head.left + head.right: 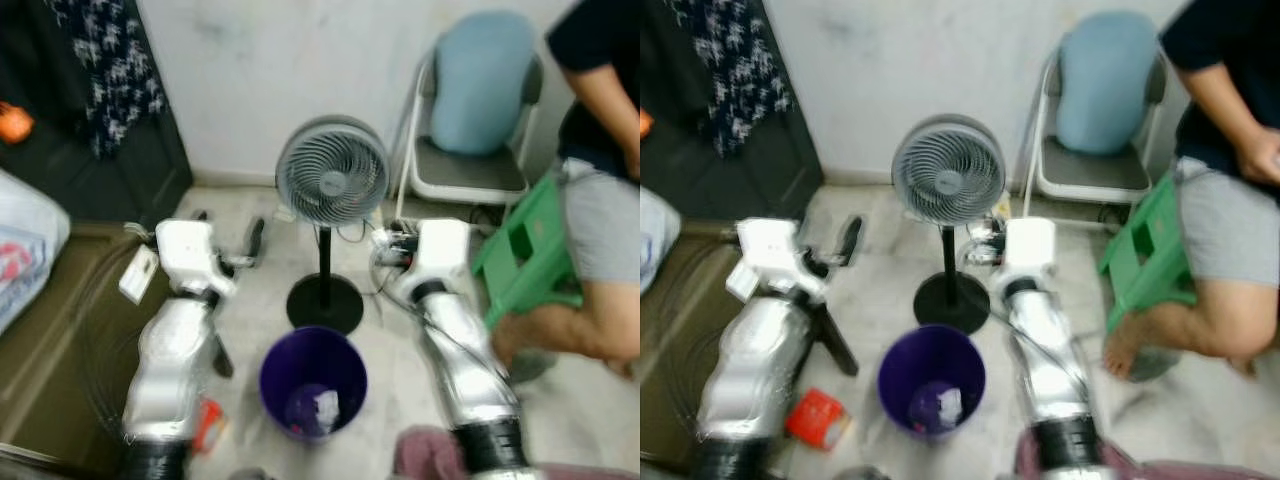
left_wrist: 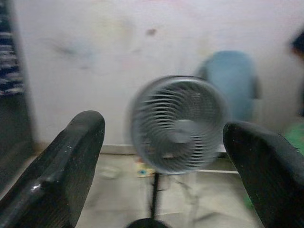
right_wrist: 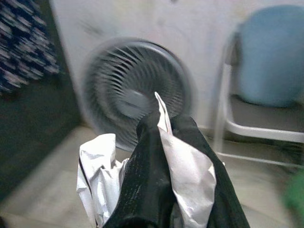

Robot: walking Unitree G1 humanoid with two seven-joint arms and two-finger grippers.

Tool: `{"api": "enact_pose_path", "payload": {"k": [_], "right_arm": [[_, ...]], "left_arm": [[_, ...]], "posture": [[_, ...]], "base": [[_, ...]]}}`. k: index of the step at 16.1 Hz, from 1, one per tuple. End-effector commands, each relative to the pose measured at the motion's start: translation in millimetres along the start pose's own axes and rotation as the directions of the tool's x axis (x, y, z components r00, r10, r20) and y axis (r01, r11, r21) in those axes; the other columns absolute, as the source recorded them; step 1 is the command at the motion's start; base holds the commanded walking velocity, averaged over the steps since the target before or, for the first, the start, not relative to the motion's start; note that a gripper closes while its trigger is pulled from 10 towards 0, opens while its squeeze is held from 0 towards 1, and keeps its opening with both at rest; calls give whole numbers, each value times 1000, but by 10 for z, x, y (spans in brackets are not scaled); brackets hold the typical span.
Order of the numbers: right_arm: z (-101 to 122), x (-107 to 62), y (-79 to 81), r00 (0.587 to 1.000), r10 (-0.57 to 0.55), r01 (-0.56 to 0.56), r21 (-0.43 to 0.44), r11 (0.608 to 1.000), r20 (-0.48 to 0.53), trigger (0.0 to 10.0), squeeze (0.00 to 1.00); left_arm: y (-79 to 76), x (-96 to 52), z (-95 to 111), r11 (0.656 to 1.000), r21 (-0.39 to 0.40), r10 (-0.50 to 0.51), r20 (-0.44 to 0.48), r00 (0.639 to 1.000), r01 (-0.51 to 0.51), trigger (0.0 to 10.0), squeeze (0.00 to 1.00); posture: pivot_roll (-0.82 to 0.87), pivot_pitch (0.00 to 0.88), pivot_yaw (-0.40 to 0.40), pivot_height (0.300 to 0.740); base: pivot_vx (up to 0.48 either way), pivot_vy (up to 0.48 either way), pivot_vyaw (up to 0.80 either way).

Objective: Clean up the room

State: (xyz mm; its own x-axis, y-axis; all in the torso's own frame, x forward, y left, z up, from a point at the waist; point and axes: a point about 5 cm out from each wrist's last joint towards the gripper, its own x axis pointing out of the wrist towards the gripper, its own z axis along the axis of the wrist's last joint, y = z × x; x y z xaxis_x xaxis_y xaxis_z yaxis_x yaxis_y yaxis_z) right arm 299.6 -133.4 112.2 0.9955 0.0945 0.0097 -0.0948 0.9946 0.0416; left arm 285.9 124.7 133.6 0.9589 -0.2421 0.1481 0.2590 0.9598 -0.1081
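Currently our right gripper (image 3: 164, 142) is clamped on crumpled white paper (image 3: 102, 183), held near the fan (image 1: 332, 170), beyond the purple bin (image 1: 313, 382) (some trash already inside). Left gripper (image 2: 166, 156) is apart, empty. Next, probably: retract over the bin, release.

Grey round pedestal fan (image 1: 331, 172) at centre; white metal chair with blue cushion (image 1: 478, 110) at two o'clock; green plastic stool (image 1: 527, 250) at three o'clock.

Silver arms, white wrist blocks, thin cables — each pincer (image 2: 164, 156) long-fingered, black.
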Motion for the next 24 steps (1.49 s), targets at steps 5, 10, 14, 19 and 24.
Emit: {"api": "enact_pose_path", "payload": {"k": [5,10,14,19,24], "right_arm": [[9,22,105,1000,18,-18,23,1000,8,10000,0],[1,30,108,1000,13,-14,26,1000,5,10000,0],[-10,63,109,1000,0,0,21,1000,-6,10000,0],[-159,145,-3,981,-133,129,-41,991,-142,10000,0],[-284,156,44,965,-177,164,-83,983,-195,10000,0]], "left_arm": [[113,-52,-19,998,37,41,-10,999,-41,10000,0],[122,-47,-14,998,49,38,-7,999,-38,10000,0],[95,-40,26,995,102,-15,18,1000,13,10000,0],[334,-192,43,953,289,-87,-28,996,91,10000,0],[407,-563,59,875,437,-173,-114,978,206,10000,0]], "posture": [[44,0,10,740],[44,0,9,740],[53,0,11,740],[108,0,2,740],[183,39,14,740]], "base": [[0,0,578],[0,0,0],[0,0,0],[0,0,0],[0,0,0]]}}
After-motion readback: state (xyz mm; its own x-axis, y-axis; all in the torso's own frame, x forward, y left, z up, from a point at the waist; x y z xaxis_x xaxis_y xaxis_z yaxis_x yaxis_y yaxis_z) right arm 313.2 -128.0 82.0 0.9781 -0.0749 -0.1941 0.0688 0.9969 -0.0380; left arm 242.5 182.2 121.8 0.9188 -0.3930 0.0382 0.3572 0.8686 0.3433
